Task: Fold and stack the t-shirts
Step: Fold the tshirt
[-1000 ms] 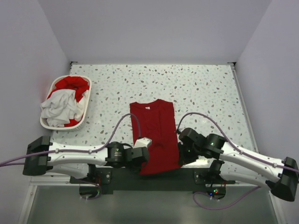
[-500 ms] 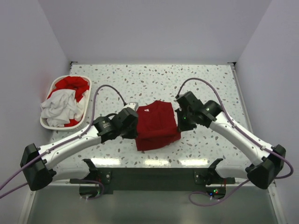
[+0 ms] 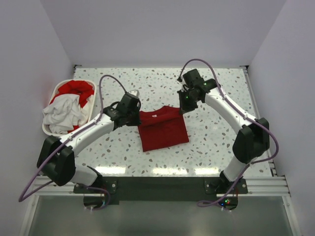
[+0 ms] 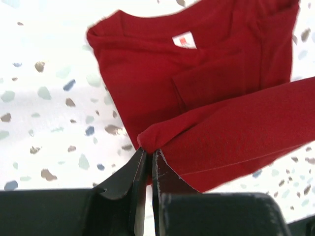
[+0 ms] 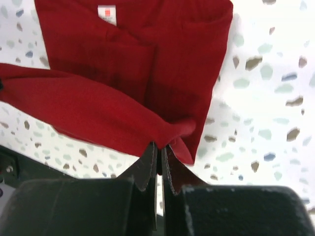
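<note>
Seen from above, a white speckled table (image 3: 221, 98) sits between pale walls, with two white-and-black robot arms reaching in from the near edge.

A red t-shirt (image 3: 162, 130) lies at the middle of the table, partly doubled over on itself. Each arm holds one end of its upper layer at the shirt's far edge.

- **Left gripper:** The left gripper (image 4: 147, 153) is at the shirt's far left corner. Its jaws are pinched almost together on a small bunch of red cloth.
- **Right gripper:** The right gripper (image 5: 158, 147) is at the far right corner. Its jaws are likewise clamped on a gathered fold of the same shirt.

The wrist views show the held edge stretched as a raised band between the two grippers. It hangs above the lower layer rather than lying flat on it. Beyond that band the collar area is exposed, and a small white neck label (image 4: 184, 40) shows there, uncovered by the held cloth.

A white plastic laundry basket (image 3: 59, 133) stands at the far left of the table, well apart from the shirt. It holds two garments:

- **White t-shirt:** A crumpled white t-shirt (image 3: 61, 112) spills over the basket's near side.
- **Second red t-shirt:** A second red t-shirt (image 3: 78, 90) is heaped behind it at the basket's far end.
</note>
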Motion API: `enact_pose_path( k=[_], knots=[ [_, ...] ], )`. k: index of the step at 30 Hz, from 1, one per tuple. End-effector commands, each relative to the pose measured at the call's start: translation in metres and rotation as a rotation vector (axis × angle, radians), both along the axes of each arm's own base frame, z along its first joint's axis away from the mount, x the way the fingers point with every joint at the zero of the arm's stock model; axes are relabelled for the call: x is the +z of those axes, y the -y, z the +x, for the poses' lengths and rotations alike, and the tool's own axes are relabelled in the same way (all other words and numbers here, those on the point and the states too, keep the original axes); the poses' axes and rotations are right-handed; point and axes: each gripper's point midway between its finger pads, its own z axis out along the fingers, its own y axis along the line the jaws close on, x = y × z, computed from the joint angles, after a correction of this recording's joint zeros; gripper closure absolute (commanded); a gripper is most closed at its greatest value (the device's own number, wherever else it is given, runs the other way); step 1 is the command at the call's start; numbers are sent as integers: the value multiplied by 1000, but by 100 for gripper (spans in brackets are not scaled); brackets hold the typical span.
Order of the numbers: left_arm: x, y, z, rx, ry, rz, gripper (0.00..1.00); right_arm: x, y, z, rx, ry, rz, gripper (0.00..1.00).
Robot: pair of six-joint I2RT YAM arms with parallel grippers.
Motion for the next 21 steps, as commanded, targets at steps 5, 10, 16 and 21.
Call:
enact_pose_path(
  k=[5, 10, 16, 21],
  knots=[
    [-16, -5, 53, 68, 54, 1, 98, -24, -19, 61, 57, 53, 57, 100],
    [-36, -10, 68, 122, 55, 19, 93, -58, -22, 84, 39, 51, 61, 100],
    [-38, -14, 75, 163, 74, 27, 68, -62, -24, 95, 5, 88, 81, 75],
    [-7, -17, 64, 135, 143, 32, 25, -22, -10, 79, -33, 189, 100, 55]
  ],
)
